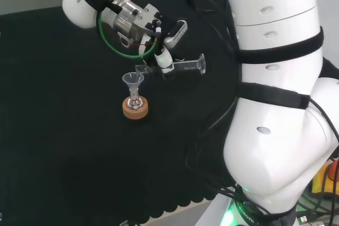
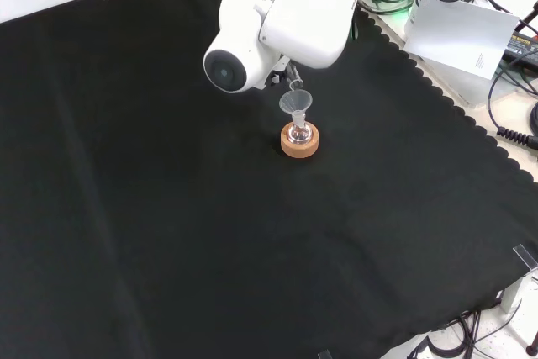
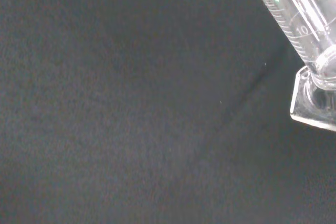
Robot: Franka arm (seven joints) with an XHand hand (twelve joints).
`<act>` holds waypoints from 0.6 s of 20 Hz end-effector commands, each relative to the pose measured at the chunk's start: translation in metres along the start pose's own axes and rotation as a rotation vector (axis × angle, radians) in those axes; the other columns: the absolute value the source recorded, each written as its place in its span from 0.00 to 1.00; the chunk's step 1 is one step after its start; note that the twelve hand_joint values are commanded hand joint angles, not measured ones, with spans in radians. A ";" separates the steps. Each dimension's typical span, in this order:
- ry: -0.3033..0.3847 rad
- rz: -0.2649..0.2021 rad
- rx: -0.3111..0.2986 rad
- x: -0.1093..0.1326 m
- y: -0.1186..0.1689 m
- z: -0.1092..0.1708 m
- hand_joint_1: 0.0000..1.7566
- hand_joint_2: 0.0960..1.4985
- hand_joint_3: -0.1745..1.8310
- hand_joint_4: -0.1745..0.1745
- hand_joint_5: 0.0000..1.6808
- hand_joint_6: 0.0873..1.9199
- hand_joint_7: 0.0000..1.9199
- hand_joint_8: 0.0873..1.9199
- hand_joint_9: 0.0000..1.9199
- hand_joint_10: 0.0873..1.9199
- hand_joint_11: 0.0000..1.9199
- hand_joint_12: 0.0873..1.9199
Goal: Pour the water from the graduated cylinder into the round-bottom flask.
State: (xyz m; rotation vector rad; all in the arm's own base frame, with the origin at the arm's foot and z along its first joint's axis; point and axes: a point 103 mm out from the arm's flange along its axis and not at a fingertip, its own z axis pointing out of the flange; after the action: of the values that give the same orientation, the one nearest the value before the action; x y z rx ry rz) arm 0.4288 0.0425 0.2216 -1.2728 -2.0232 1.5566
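Black and white hand (image 1: 161, 51) curled round clear graduated cylinder (image 1: 183, 66), long axis near horizontal in head view, mouth left over clear glass funnel (image 1: 133, 80), base right. Funnel sits in small round-bottom flask (image 1: 135, 100) on cork ring (image 1: 135, 109), mid-frame on black-cloth surface (image 1: 63, 130).

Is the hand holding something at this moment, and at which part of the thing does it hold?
Yes. The hand holds the graduated cylinder, tipped nearly level, around the tube near the mouth end; its base points away from the funnel.
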 end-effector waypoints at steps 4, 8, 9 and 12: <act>0.074 -0.086 -0.244 -0.013 -0.002 0.013 0.70 0.71 0.09 0.62 0.60 0.49 0.55 0.44 0.76 0.00 0.68 0.35; 0.128 -0.127 -0.341 -0.024 -0.003 0.021 0.70 0.71 0.09 0.62 0.60 0.49 0.55 0.44 0.76 0.00 0.67 0.35; 0.148 -0.137 -0.369 -0.028 -0.003 0.024 0.70 0.71 0.09 0.62 0.60 0.49 0.55 0.44 0.76 0.00 0.67 0.35; 0.197 -0.160 -0.449 -0.035 -0.004 0.026 0.70 0.71 0.09 0.62 0.60 0.49 0.55 0.44 0.75 0.00 0.67 0.35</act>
State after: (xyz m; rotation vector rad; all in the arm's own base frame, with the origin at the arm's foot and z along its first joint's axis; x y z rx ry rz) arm 0.4296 0.0165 0.2237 -1.2959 -2.2856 1.1378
